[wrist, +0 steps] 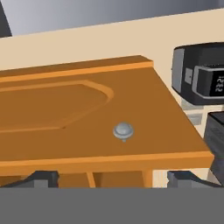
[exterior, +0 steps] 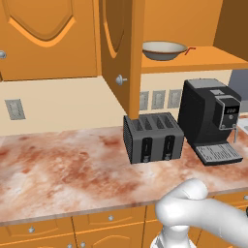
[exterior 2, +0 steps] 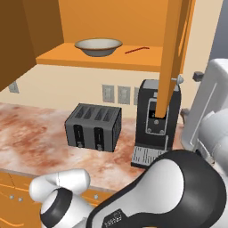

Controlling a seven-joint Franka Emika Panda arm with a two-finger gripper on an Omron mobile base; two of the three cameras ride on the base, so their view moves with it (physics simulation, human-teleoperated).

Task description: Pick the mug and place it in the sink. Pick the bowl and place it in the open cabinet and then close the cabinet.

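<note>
Bowl (exterior: 163,50) is already on the open cabinet shelf (exterior: 208,60), sitting upright near the front edge; right base view shows it at 12 o'clock above the toaster (exterior 2: 94,127), with a thin red stick (exterior 2: 136,50) lying just beside it on the shelf. So bowl placement looks done. Can't confirm the mug or sink from here. What's left, as I read it: shut both doors (exterior: 125,58), which stand swung out, one on each side of the cabinet. My gripper (wrist: 111,177) has its fingers spread wide apart, nothing between them, facing the right door's outer panel; knob (wrist: 123,131) sits at roughly 12 o'clock just above the fingertips, not touched yet. Coffee machine (exterior: 210,118) is at 3 o'clock of the toaster, close under that door's swing, so I'd watch clearance there.
</note>
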